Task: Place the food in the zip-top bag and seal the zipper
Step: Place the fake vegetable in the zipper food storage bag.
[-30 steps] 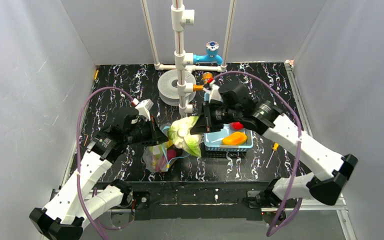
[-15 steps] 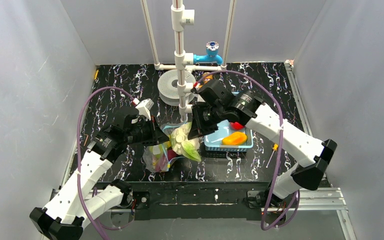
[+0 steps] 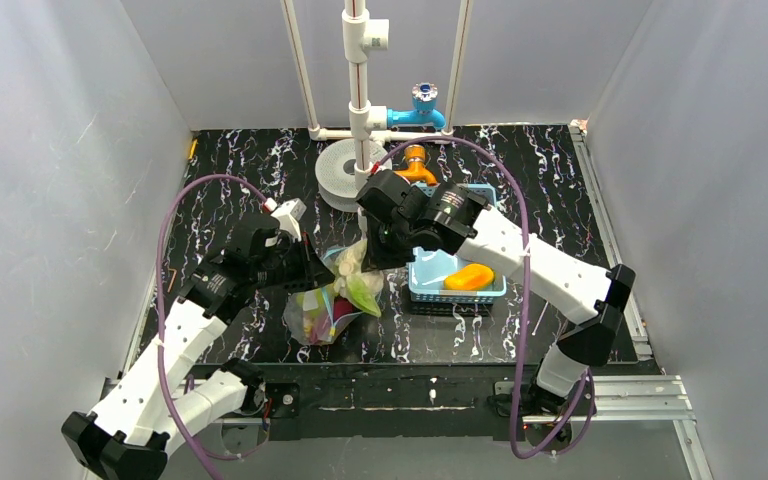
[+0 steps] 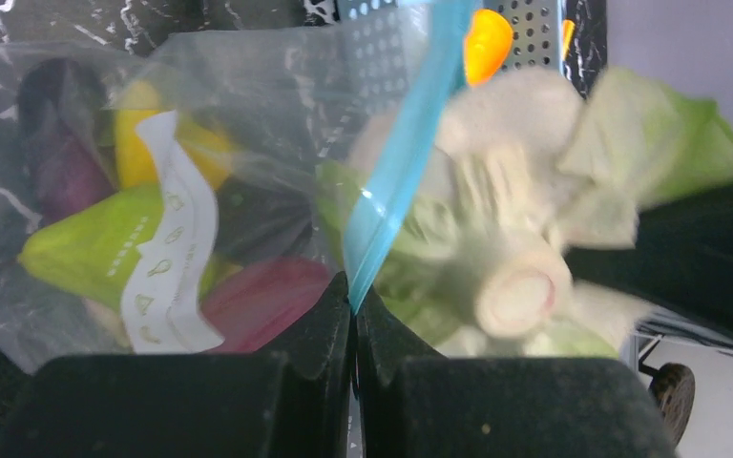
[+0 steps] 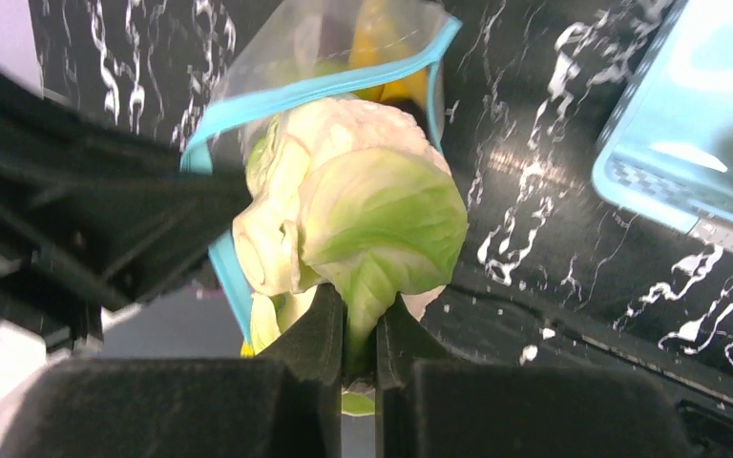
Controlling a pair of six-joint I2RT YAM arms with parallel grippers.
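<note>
1. Left gripper (image 4: 353, 303): jaws pressed together on the zipper (image 4: 408, 143), pinching the blue strip at one edge of the bag mouth and holding it raised.
2. Right gripper (image 5: 361, 320): jaws clamped on a green outer leaf of the cauliflower (image 5: 363, 191) – the head hangs beyond the fingertips.
3. The cauliflower sits at the open mouth of the zip-top bag (image 4: 86, 105), touching the zipper, which loops round its far side. How far inside it lies cannot be told.
4. Bag contents seen through the clear plastic: a purple eggplant (image 4: 52, 143), a yellow banana (image 4: 134, 143), a green piece (image 4: 91, 253) and a maroon piece (image 4: 262, 298), with the white label (image 4: 167, 239) across the front.
5. The bag rests on the table (image 3: 530, 170), left of centre and toward the near edge.
6. Just to the right of the bag stands a light-blue basket (image 3: 457, 296) – an orange piece (image 3: 470, 277) lies in it.
</note>
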